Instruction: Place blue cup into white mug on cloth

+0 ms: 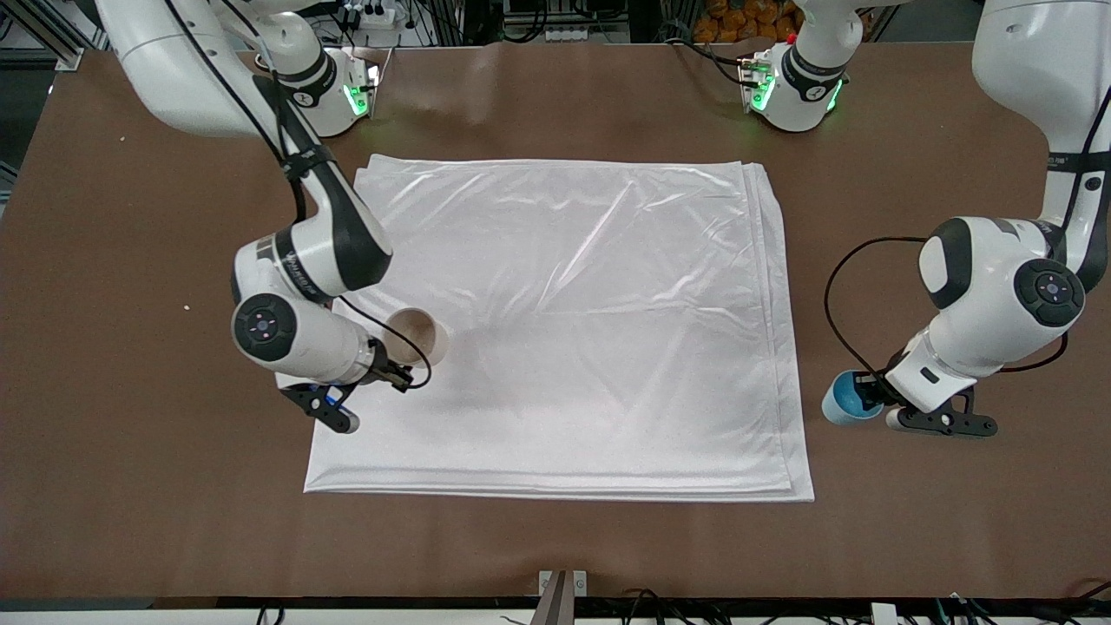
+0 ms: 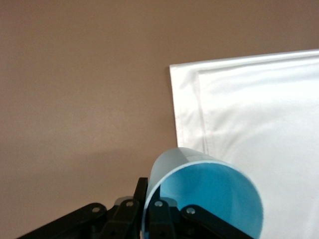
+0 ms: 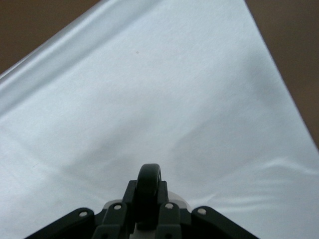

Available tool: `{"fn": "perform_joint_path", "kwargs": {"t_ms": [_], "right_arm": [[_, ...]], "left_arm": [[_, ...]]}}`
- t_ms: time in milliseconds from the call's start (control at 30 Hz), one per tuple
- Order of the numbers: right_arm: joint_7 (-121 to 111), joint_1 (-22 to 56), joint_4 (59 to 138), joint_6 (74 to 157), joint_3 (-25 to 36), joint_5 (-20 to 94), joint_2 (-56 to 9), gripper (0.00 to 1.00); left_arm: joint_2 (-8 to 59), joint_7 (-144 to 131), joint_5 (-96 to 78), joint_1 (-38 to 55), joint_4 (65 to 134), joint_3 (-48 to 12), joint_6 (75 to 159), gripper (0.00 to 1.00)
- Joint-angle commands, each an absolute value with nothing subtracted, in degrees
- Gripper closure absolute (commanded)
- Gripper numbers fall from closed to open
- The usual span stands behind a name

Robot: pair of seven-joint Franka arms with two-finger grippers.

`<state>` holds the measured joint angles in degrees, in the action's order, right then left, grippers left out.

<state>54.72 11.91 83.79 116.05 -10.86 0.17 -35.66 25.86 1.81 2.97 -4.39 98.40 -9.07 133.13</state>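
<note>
Item 1 — cloth (image 1: 573, 330): large shiny white rectangular fabric sheet, folded in layers, lightly wrinkled, lying flat on the brown table (image 1: 130, 486). Its layered corner also shows in the left wrist view (image 2: 249, 109), and it fills most of the right wrist view (image 3: 164, 99).

Item 2 — white mug (image 1: 418, 337): off-white ceramic mug with a pale inside, held upright above the cloth near the edge toward the right arm's end of the table. Its small dark loop handle (image 3: 148, 191) sits between the fingers of the right claw.

Item 3 — right claw (image 1: 364, 382): high over the cloth beside the mug, clamped on the mug's handle.

Item 4 — blue cup (image 1: 844, 398): small handleless tapered cup, light blue outside, brighter blue inside (image 2: 209, 199). It is off the cloth, just beside the cloth's edge toward the left arm's end of the table, held upright so that its open mouth faces up.

Item 5 — left claw (image 1: 877, 401): high over bare table just beside the cloth, clamped on the blue cup's wall, one finger inside the rim and one outside.
</note>
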Motion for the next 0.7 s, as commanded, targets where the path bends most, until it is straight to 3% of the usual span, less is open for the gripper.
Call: {"fn": "perform_joint_path", "kwargs": {"t_ms": [0, 400, 667], "right_arm": [[65.7, 17.9, 83.7, 119.7, -10.3, -0.4, -37.1, 1.00], [83.7, 26.3, 82.7, 123.3, -10.0, -3.0, -39.5, 1.00], [94.1, 31.5, 82.8, 124.9, -10.0, -10.5, -41.5, 1.00]], "left_arm": [[23.6, -1.2, 3.7, -4.7, 97.6, -11.0, 128.2, 1.00], [17.6, -1.8, 3.8, -4.7, 95.7, -12.9, 118.1, 1.00], [16.3, -4.7, 3.8, -4.7, 93.8, -15.9, 114.0, 1.00]]}}
